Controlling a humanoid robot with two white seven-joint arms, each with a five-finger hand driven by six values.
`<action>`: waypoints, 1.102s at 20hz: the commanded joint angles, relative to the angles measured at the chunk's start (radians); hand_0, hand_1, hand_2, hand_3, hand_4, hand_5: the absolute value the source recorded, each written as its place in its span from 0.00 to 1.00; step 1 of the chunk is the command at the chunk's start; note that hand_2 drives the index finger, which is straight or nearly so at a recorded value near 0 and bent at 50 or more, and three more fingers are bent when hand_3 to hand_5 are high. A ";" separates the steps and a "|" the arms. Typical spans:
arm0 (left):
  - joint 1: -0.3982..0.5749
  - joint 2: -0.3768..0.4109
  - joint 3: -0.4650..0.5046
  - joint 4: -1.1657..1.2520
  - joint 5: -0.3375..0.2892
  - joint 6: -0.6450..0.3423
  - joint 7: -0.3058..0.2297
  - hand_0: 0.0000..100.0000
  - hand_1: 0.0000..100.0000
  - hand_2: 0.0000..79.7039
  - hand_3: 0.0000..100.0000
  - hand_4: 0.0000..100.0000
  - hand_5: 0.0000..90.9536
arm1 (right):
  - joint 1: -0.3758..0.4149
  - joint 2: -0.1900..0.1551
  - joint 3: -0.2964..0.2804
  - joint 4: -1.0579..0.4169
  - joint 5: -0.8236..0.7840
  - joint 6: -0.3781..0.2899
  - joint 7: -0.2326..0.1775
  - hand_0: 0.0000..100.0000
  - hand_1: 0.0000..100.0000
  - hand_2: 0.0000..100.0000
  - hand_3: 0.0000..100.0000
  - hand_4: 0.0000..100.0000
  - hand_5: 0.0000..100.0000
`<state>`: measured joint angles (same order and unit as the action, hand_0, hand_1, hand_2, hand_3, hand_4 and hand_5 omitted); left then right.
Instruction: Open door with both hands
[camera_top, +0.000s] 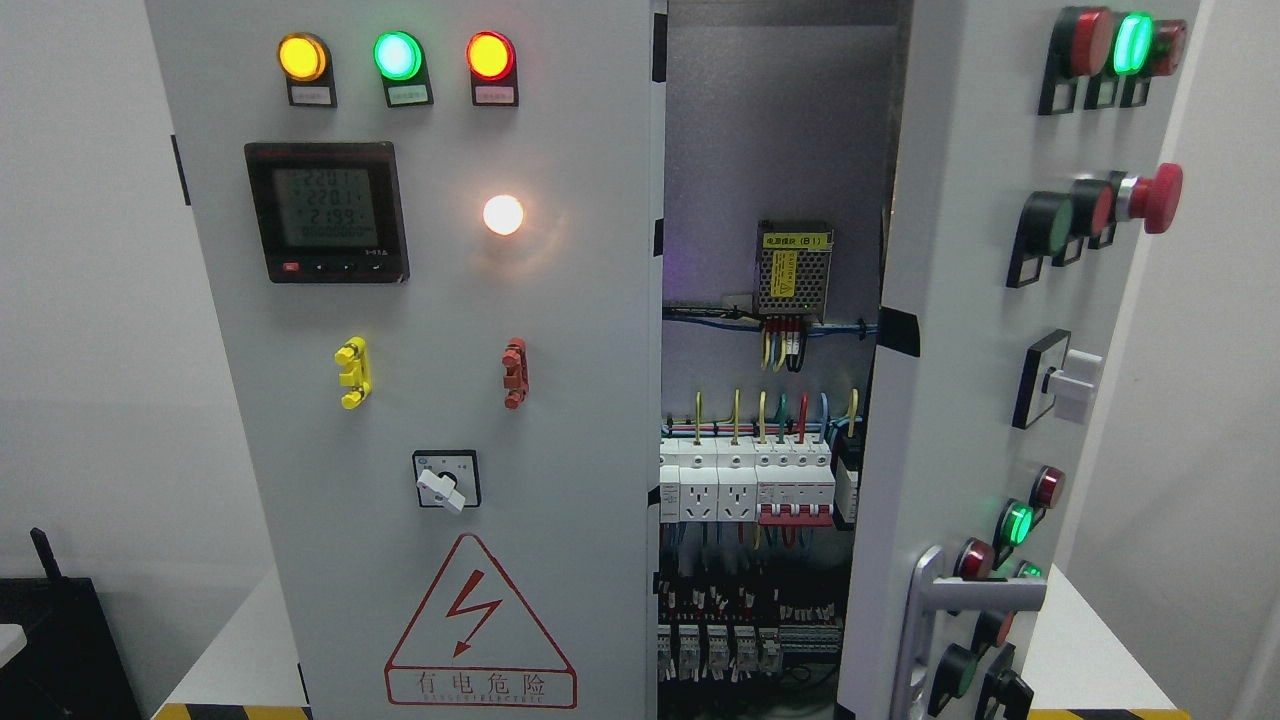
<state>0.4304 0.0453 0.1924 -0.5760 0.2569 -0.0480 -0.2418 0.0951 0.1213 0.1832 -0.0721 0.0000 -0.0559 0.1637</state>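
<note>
The right door (960, 400) of the grey electrical cabinet is seen swung open toward the camera, its silver lever handle (950, 610) at lower right. The left door (420, 380) remains shut, carrying four indicator lamps (396, 56), one digital meter (327, 211) and one rotary switch (446, 481). Behind, breakers (745, 485) and one power supply (793, 270) are exposed. Neither robot hand is in view, so no grip can be told.

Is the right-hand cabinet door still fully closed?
No, the right door is swung outward, exposing the breakers and wiring inside the cabinet, while the left door sits closed.
</note>
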 joint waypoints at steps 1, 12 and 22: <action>0.189 0.137 0.347 -0.766 0.184 -0.015 -0.005 0.12 0.39 0.00 0.00 0.00 0.00 | 0.000 0.000 -0.001 0.000 -0.023 0.001 0.000 0.12 0.39 0.00 0.00 0.00 0.00; 0.186 1.000 0.392 -0.837 0.990 -0.013 -0.201 0.12 0.39 0.00 0.00 0.00 0.00 | 0.000 0.001 -0.001 0.000 -0.023 0.001 0.000 0.12 0.39 0.00 0.00 0.00 0.00; 0.154 1.350 0.406 -0.870 1.303 -0.004 -0.517 0.12 0.39 0.00 0.00 0.00 0.00 | 0.000 0.000 -0.002 0.000 -0.020 0.001 0.000 0.12 0.39 0.00 0.00 0.00 0.00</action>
<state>0.5899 0.9405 0.5337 -1.3018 1.3839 -0.0574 -0.6694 0.0951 0.1216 0.1830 -0.0721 0.0000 -0.0560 0.1637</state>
